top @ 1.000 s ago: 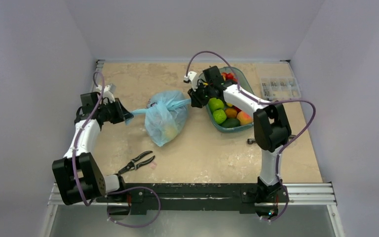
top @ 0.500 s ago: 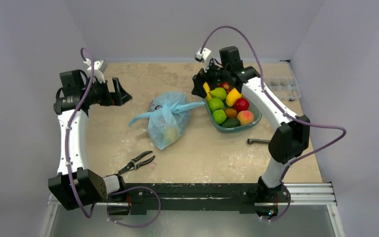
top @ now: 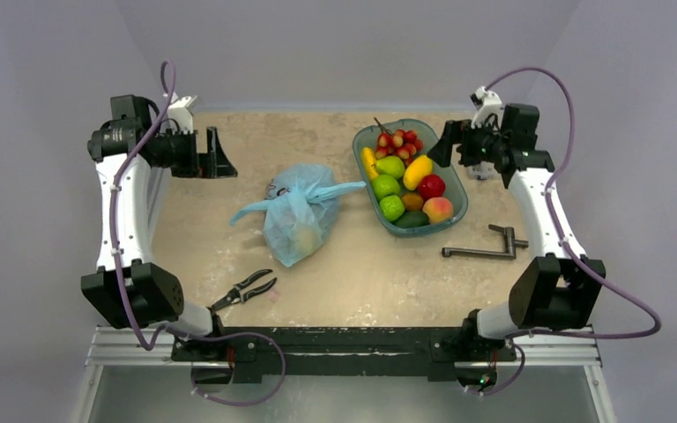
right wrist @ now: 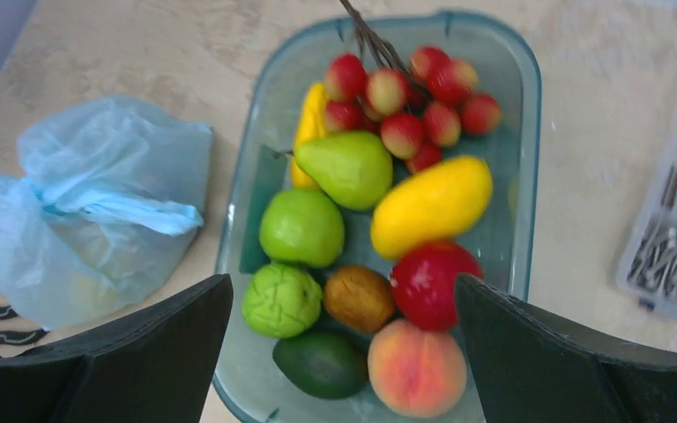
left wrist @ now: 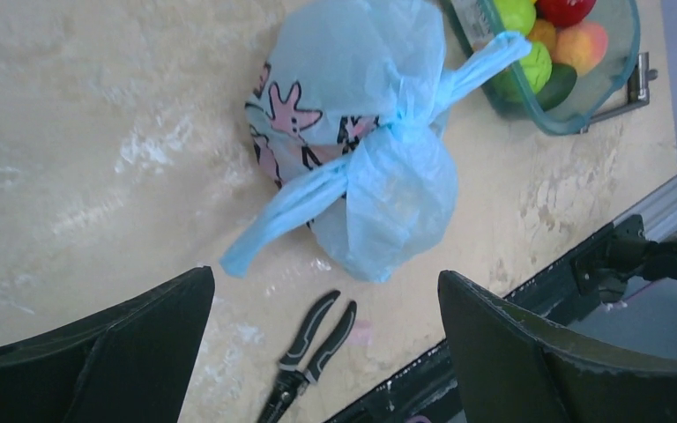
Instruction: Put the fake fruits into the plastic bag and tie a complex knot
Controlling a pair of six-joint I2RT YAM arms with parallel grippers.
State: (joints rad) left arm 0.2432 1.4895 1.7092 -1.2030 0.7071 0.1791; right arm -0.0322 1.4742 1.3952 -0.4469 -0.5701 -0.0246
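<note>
The light-blue plastic bag (top: 293,216) lies mid-table with its knot (top: 303,196) tied and two tails sticking out left and right; nothing holds it. A pale yellowish shape shows through its lower part. In the left wrist view the plastic bag (left wrist: 370,167) and knot (left wrist: 397,123) lie well ahead of the fingers. Fake fruits (top: 405,181) fill the teal dish (top: 459,196): cherries, pear, mango, red apple, peach (right wrist: 416,366). My left gripper (top: 216,154) stands open at the far left, raised. My right gripper (top: 445,145) stands open at the far right, above the dish (right wrist: 529,132).
Black pliers (top: 245,289) lie near the front edge, left of centre. A dark metal L-shaped bar (top: 485,248) lies right of the dish. A clear box of screws (right wrist: 670,238) sits at the far right. Walls close in on three sides.
Both grippers let go of the bag's tails and opened wide. Each arm rose, left arm staying at the far left, right arm swinging outward past the dish. The tails dropped slack.
</note>
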